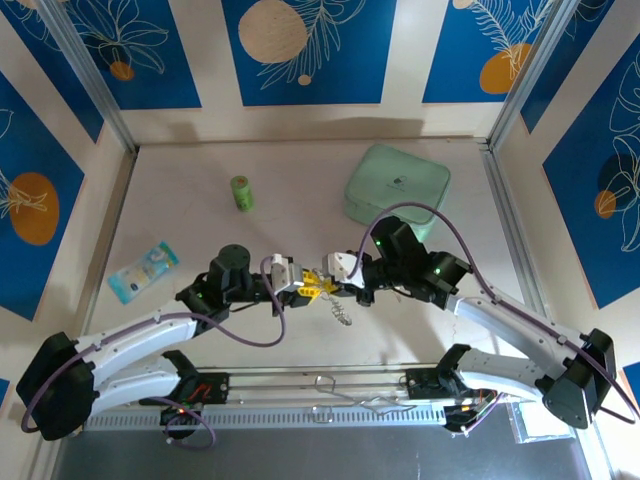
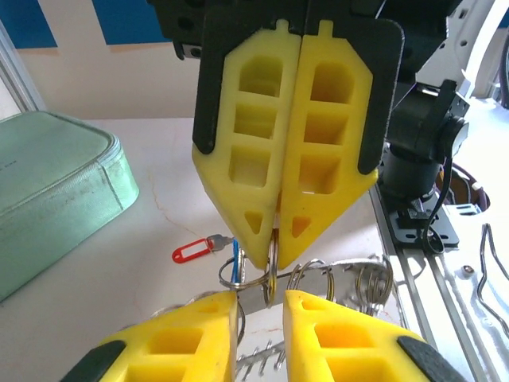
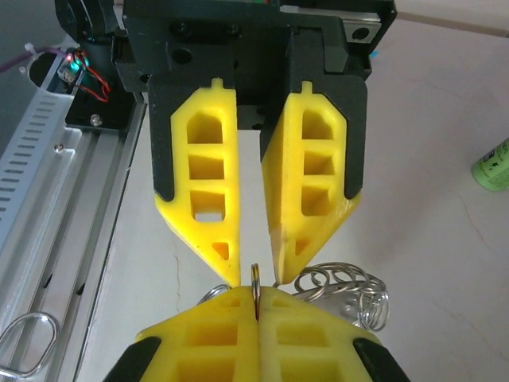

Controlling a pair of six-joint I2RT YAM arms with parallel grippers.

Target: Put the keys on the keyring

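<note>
**Two grippers, one keyring, two keys**

The right gripper (image 2: 274, 256) is clamped fully closed on the keyring (image 2: 270, 278), which it holds edge-on. The left gripper (image 3: 256, 269) faces it with fingers slightly parted astride the ring's rim, not pinching it. In the left wrist view, one red-tag key (image 2: 193, 252) and one blue-tag key (image 2: 235, 267) sit just beside the ring at its nine o'clock.

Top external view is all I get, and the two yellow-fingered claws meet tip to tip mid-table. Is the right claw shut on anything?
Observer: Yes, the right claw is shut on a thin metal ring, seen edge-on.
Operator: And the left claw?
Observer: The left claw has its jaws slightly apart, one either side of that ring.
Operator: Where are the tagged keys?
Observer: The red plastic key tag and blue plastic key tag sit just left of the ring in the left wrist view.
</note>
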